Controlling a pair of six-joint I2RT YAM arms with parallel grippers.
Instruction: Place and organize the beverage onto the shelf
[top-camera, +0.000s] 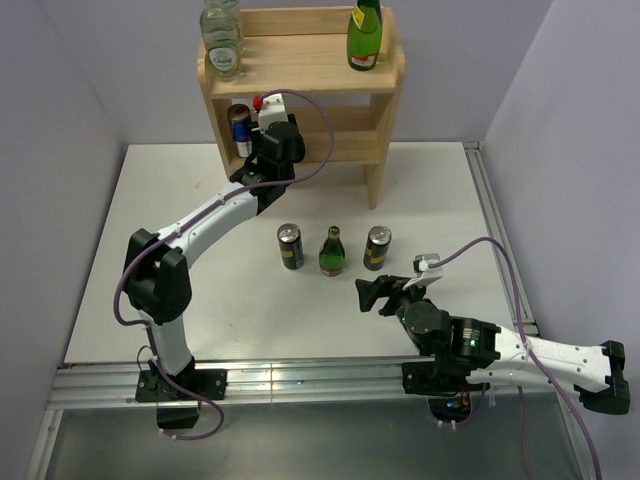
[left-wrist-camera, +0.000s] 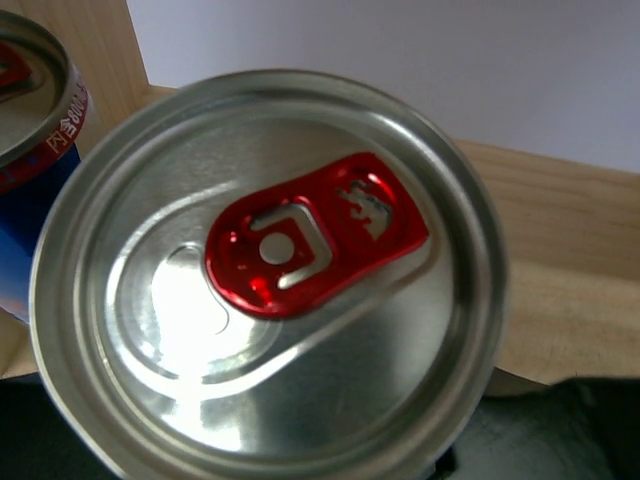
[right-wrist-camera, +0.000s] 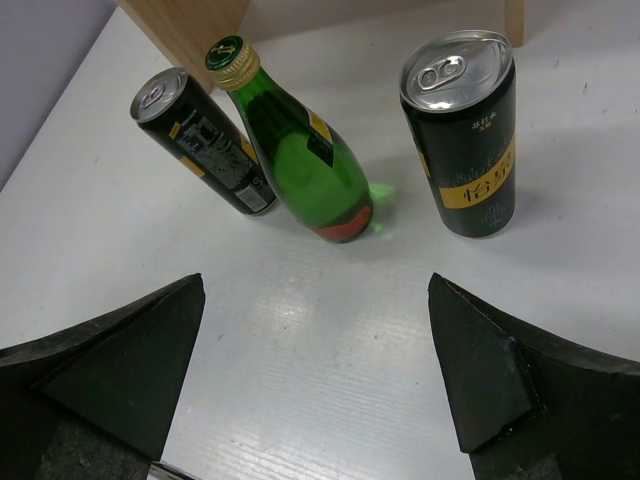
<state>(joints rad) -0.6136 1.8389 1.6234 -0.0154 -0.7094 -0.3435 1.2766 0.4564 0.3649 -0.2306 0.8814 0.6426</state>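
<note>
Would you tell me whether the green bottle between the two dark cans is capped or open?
Capped: the right wrist view shows the green bottle with a green and gold cap seated on its neck.

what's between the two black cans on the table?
A small green bottle, upright, between the left black can and the right black can; top external and right wrist both show it.

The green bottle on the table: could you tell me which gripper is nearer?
Right. The right gripper sits open just in front of the bottle; the left gripper is away at the shelf.
</note>
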